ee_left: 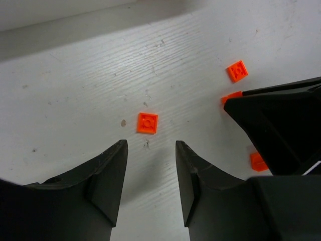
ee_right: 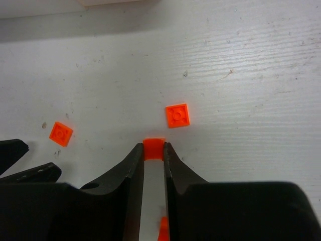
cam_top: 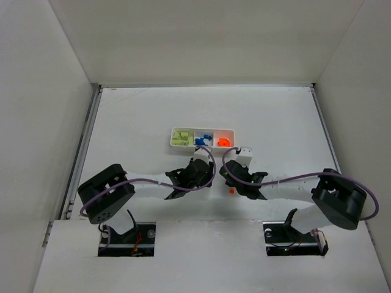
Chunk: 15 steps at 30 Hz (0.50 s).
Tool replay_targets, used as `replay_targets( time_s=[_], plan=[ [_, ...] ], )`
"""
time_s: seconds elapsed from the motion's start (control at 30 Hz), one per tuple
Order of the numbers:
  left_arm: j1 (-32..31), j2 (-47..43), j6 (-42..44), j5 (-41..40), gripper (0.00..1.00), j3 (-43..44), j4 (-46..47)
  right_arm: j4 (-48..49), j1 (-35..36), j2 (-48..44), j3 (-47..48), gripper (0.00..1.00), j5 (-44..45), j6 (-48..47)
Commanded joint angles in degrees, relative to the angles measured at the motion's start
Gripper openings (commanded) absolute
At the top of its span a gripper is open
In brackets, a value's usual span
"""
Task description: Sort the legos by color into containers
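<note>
right wrist view: we see the right gripper (ee_right: 153,147) pinching an orange lego (ee_right: 154,151); the left gripper (ee_left: 150,145) stands spread, seemingly empty, near another orange plate (ee_left: 147,123).

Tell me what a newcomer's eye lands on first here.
Bright orange against white: the right hand pinches an orange brick at its fingertips. The left hand hangs open beside a loose orange piece, and farther back the white tray holds green, blue and orange in separate compartments.

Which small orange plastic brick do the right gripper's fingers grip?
The small orange brick pinched between the fingers of the right gripper; the flat orange square ahead and the one to its left lie loose.
</note>
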Motion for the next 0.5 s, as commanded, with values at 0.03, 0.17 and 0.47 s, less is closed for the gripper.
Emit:
replay_targets(
  time_s=[0.03, 0.17, 0.47],
  plan=[
    [-1.1, 0.9, 1.9, 0.1, 0.41, 2.1, 1.6, -1.4, 0.6, -6.8, 0.3, 0.19, 0.4, -1.4],
    [-1.5, 2.2, 2.4, -0.4, 0.4, 2.4, 1.6, -0.5, -1.6, -11.6, 1.4, 0.19, -0.6, -5.5],
    [-1.7, 5.4, 3.3, -2.0, 0.36, 3.5, 1.6, 10.2, -12.8, -4.9, 10.7, 0.19, -8.1, -15.2]
  ],
)
